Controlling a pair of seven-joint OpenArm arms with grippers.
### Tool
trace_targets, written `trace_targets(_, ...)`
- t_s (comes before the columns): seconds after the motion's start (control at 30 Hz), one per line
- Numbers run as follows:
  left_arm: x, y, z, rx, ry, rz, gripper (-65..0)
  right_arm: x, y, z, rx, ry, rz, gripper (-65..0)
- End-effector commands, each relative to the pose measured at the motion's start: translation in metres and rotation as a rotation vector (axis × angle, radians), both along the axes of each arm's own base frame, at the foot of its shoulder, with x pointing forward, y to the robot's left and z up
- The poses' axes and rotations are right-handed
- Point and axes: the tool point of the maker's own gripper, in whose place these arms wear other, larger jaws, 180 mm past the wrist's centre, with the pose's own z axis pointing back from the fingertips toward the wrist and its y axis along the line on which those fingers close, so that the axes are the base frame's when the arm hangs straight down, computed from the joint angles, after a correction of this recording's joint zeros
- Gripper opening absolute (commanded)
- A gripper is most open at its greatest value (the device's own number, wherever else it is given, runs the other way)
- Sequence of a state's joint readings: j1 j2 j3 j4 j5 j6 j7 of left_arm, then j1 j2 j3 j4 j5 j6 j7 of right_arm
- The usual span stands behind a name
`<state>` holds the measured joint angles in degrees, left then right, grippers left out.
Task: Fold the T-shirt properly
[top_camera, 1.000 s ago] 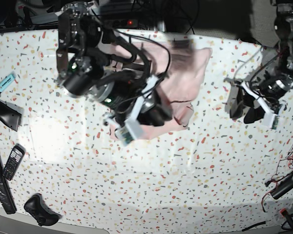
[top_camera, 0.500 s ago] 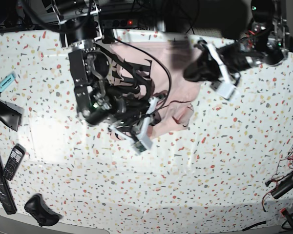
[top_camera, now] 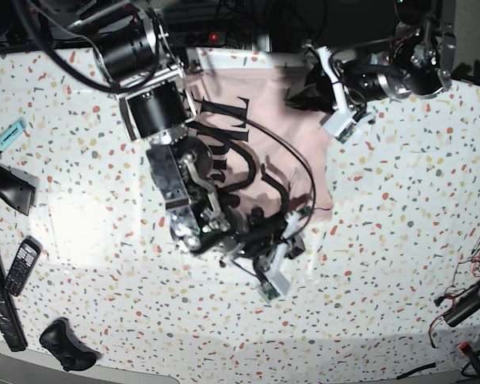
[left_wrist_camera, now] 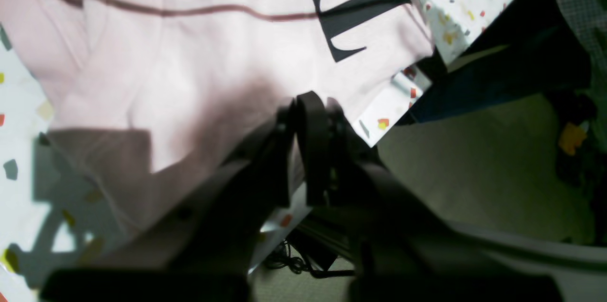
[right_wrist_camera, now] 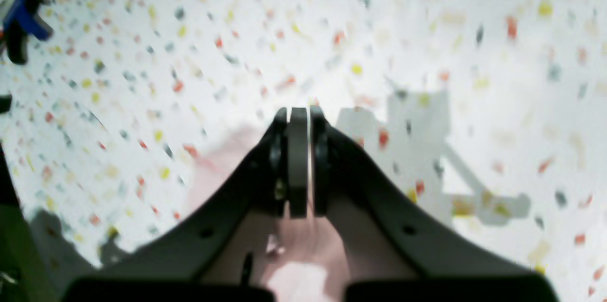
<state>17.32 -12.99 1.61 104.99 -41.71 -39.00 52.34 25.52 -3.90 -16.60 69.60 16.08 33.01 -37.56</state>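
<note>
Pale pink T-shirt [top_camera: 272, 128] lies on the speckled terrazzo table [top_camera: 384, 264], at the far middle of the base view, partly folded over itself. Black lettering [top_camera: 220, 120] faces up on its left part; a plain pink panel runs toward the near right.

Left gripper [left_wrist_camera: 310, 103]: at the shirt's far right corner, close to the table's far edge. Jaws pressed together; in the left wrist view their tips sit right at the fabric edge. Clenched on the T-shirt corner as far as that view allows. A dark cable [left_wrist_camera: 199, 9] crosses the pink cloth beyond it.

Right gripper [right_wrist_camera: 298, 117]: at the near edge of the shirt, near the middle of the table. Jaws clamped tight, pink fabric bunched under and behind the fingers [right_wrist_camera: 298, 160] in the right wrist view. Grasping the T-shirt hem.

No containers visible.

Left side of the table, well apart from the shirt: a turquoise marker [top_camera: 8, 136], a black mobile phone [top_camera: 21, 266], a black game controller [top_camera: 64, 344].
</note>
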Motion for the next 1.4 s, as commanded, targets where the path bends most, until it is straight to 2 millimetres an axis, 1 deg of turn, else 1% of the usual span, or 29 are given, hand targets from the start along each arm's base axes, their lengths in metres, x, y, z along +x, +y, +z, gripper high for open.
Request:
trace_targets(0.0,0.004,-0.002,0.010,-0.026,-0.028,0.001,-61.1,0.012,0.003,0.025,0.006,-0.050,0.006,-65.0)
trace_targets(0.1,0.001,-0.001,0.007,-0.013,-0.018,-0.006,-61.1,0.009,-0.007,0.019,-0.107,0.008,0.031,-65.0)
trace_targets(0.17,0.000,0.000,0.006,-0.009,-0.014,-0.008,-61.1,0.004,-0.013,0.021,-0.159,0.020,0.042,-65.0)
trace_targets(0.23,-0.002,0.003,0.000,0.025,-0.009,-0.007,-61.7,-0.002,-0.022,0.023,-0.223,0.040,0.050,-65.0)
trace_targets(0.3,-0.006,0.007,-0.008,0.051,0.020,0.012,-63.0,-0.005,-0.036,0.021,-0.278,0.067,0.044,-65.0)
trace_targets(0.4,-0.018,0.011,-0.019,0.084,0.057,0.017,-63.0,-0.005,-0.060,0.008,-0.313,0.095,0.013,-65.0)
trace_targets(0.5,-0.025,0.011,-0.022,0.081,0.073,0.019,-63.0,-0.009,-0.089,-0.009,-0.365,0.130,-0.018,-65.0)
trace_targets(0.6,-0.026,0.013,-0.025,0.097,0.071,0.021,-63.0,-0.016,-0.114,-0.027,-0.412,0.164,-0.039,-65.0)
trace_targets(0.67,-0.022,0.017,-0.030,0.113,0.056,0.039,-63.0,-0.023,-0.129,-0.039,-0.440,0.191,-0.049,-65.0)
trace_targets(0.8,-0.014,0.031,-0.057,0.132,0.089,0.144,-63.0,-0.041,-0.151,-0.061,-0.482,0.245,-0.060,-65.0)
trace_targets(0.87,-0.011,0.039,-0.074,0.157,0.110,0.168,-63.0,-0.049,-0.153,-0.070,-0.480,0.261,-0.058,-65.0)
trace_targets(0.97,0.004,0.051,-0.096,0.195,0.138,0.187,-63.0,-0.055,-0.147,-0.077,-0.441,0.254,-0.056,-65.0)
trace_targets(1.07,0.031,0.065,-0.108,0.239,0.147,0.236,-63.0,-0.063,-0.139,-0.085,-0.402,0.252,-0.054,-65.0)
trace_targets(1.2,0.073,0.083,-0.113,0.303,0.102,0.283,-63.0,-0.076,-0.133,-0.092,-0.362,0.247,-0.052,-65.0)
trace_targets(1.37,0.114,0.103,-0.111,0.371,0.042,0.302,-63.0,-0.090,-0.125,-0.087,-0.324,0.227,-0.076,-65.0)
